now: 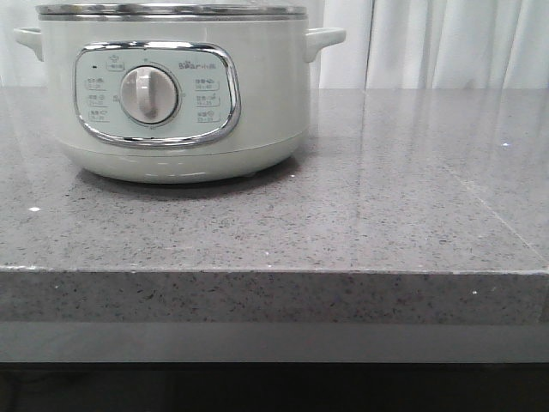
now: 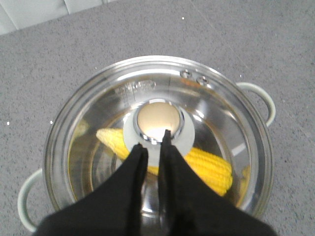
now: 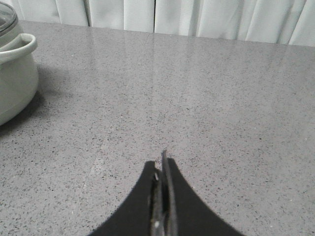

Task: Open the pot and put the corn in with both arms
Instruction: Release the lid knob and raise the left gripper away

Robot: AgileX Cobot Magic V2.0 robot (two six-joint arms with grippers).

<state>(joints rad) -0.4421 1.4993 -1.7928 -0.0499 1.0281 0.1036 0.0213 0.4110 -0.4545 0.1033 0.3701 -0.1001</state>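
**Corn Found Inside Lidded Pot; Both Claws Empty**

The pot stood on the grey speckled counter, at the far left of the front view, its dial facing the near edge. The glass lid was seated on the rim. Through the glass, the corn lay on the pot's floor, directly beneath the lid.

The left gripper hung above the lid, its two black fingers nearly together with only a narrow slit between them. Their tips sat at the edge of the lid knob, beside it rather than around it; whether they touched it could not be told. Nothing was held. The corn lay below the claw, separated from it by the glass.

The right gripper was over bare counter, well to the right of the pot, its fingers pressed together and holding nothing. A white curtain hung beyond the counter's far edge.
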